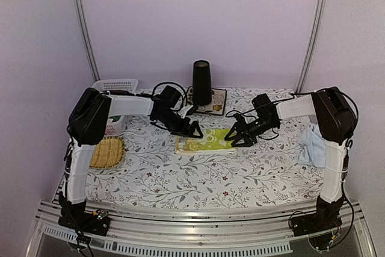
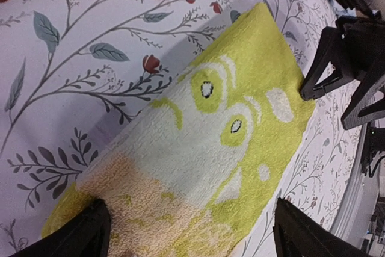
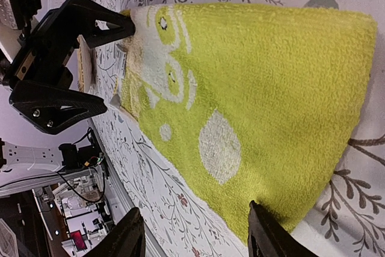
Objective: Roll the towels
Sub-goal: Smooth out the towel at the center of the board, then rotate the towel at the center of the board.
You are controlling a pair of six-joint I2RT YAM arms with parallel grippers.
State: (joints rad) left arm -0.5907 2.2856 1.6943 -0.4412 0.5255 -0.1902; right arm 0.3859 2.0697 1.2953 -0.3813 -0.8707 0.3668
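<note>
- Top external view: the yellow-green towel (image 1: 204, 141) lies flat on the flowered tablecloth (image 1: 180, 179), stretched between the left pincer (image 1: 194, 132) and the right pincer (image 1: 236, 138).
- Left pincer: released, with the jaws spread wide. In its own wrist view the fingers (image 2: 84, 233) straddle the towel's near end, and the printed cloth (image 2: 228, 142) runs away ahead of them.
- Right pincer (image 3: 195, 233): jaws apart, nothing pinched. The towel (image 3: 252, 88) lies ahead of its fingertips, one corner just beside the right-hand finger (image 3: 264, 233).
- Each pincer faces the other across the towel's length; the left one (image 3: 111, 64) shows at the far end in the right wrist view.
- A light blue towel (image 1: 313, 142) lies bunched well behind the right pincer, beside that arm's upright link.
- A straw tray (image 1: 108, 151) sits well behind the left pincer.
</note>
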